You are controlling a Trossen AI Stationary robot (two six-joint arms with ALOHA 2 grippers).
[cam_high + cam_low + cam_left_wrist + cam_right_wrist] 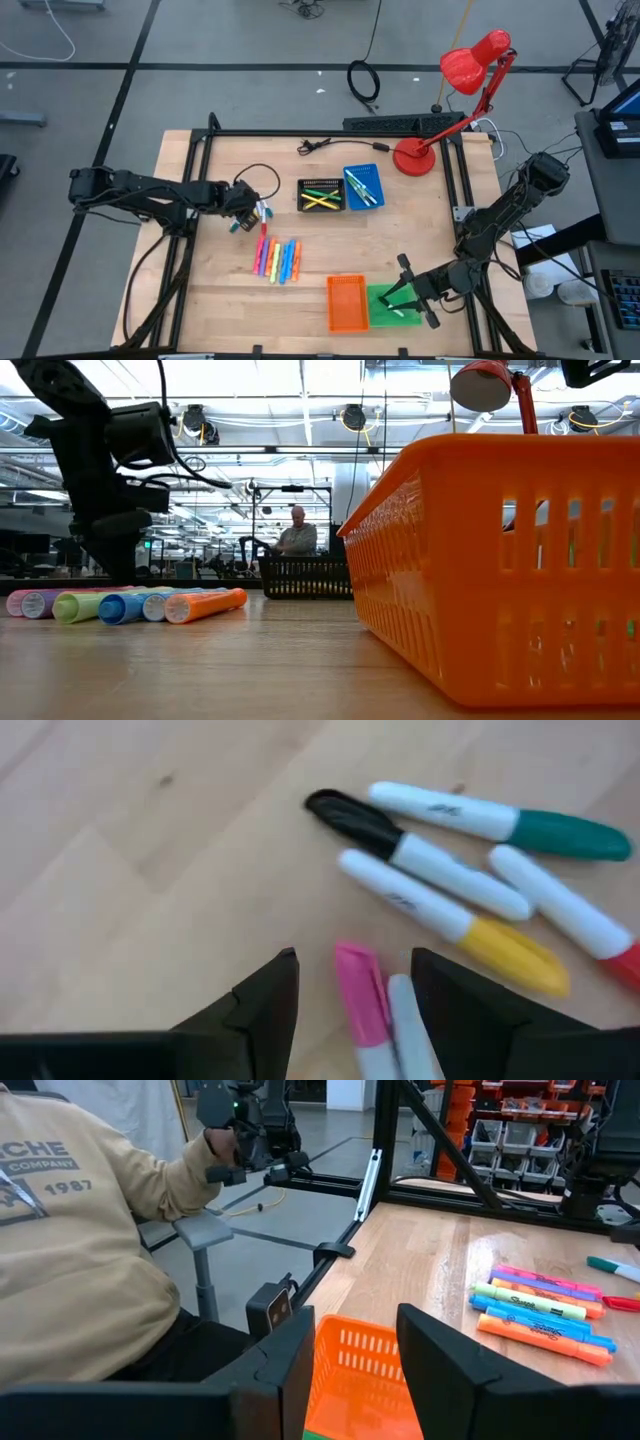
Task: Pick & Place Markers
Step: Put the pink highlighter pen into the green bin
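The left gripper [355, 995] hovers over the loose markers [450, 870], jaws spread, a pink marker [358, 995] lying between them. The right gripper [355, 1350] waits released above the orange tray [350, 1380].

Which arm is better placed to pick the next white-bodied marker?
Left. The left gripper hangs open directly over the pink-capped white marker, while the right gripper sits over the green plastic tray, across the table.

Grey floor [250, 40], red desk lamp [470, 70], bright ceiling lights [300, 380].
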